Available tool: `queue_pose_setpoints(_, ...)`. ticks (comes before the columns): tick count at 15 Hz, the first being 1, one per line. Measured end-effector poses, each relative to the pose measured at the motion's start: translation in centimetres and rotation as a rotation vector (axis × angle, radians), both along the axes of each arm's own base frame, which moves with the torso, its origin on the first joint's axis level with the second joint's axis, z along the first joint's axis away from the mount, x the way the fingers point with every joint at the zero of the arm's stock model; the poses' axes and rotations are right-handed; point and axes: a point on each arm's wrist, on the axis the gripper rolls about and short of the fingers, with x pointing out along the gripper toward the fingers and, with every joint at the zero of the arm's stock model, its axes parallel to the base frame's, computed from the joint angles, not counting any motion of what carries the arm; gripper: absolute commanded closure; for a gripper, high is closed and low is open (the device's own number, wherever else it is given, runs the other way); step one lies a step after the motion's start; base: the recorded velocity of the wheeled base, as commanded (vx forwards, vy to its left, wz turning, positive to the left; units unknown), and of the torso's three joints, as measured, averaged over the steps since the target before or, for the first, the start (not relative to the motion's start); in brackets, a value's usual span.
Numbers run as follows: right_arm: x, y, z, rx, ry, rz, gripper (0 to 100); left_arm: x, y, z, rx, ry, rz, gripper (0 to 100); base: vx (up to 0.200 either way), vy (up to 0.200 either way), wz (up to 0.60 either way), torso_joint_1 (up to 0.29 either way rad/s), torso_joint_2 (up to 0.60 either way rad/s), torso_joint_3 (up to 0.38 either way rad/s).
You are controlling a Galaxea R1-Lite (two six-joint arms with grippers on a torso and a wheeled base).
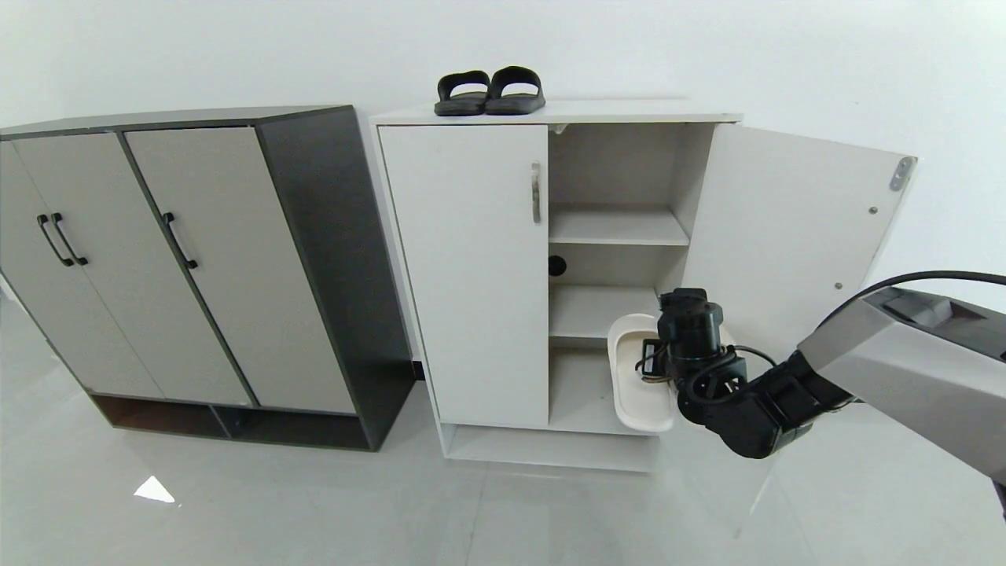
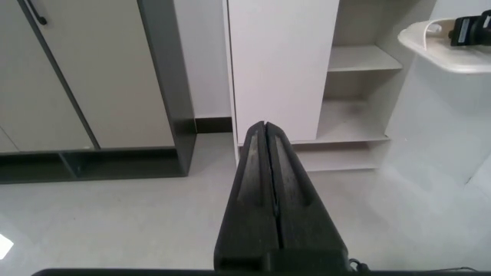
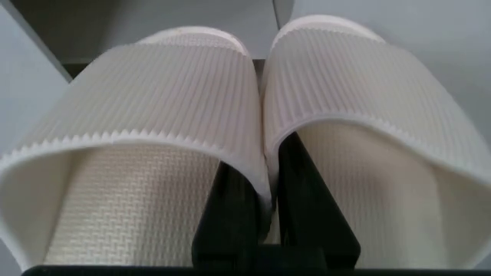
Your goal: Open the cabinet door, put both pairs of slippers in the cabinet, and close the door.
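Note:
The white cabinet [image 1: 471,275] stands with its right door [image 1: 794,228] swung open and its left door shut. A pair of black slippers [image 1: 489,92] rests on its top. My right gripper [image 1: 656,365] is shut on a pair of white slippers [image 1: 638,377], held in front of the open compartment between the middle and bottom shelves. In the right wrist view its fingers [image 3: 295,207] pinch the two inner strap edges of the white slippers [image 3: 184,130] together. My left gripper [image 2: 265,146] is shut with nothing in it, low over the floor facing the cabinet [image 2: 284,69].
A grey three-door cabinet [image 1: 181,267] with black handles stands to the left of the white one. The open compartment holds a top shelf [image 1: 617,228], a middle shelf [image 1: 597,310] and a bottom board. Bare glossy floor lies in front.

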Motion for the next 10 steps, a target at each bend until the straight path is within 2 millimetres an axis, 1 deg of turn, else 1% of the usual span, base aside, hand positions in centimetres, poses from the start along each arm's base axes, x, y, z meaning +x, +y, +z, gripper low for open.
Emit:
queue_pose_setpoints(4,0.1,-0.1,-0.1,0.0,-0.001,-0.001,100,0.0,0.0,0.0,-0.002,0.0,0.003,100,0.0,0.0,0.0,0.0,0.0,0.0)
queue_pose_setpoints(6,-0.3,0.4,0.0,0.007,-0.009,0.02,100,0.0,0.0,0.0,-0.002,0.0,0.003,100,0.0,0.0,0.0,0.0,0.0,0.0)
queue_pose_setpoints(10,-2.7,3.6,0.4,0.027,-0.012,0.154,100,0.0,0.0,0.0,-0.002,0.0,0.004,100,0.0,0.0,0.0,0.0,0.0,0.0)
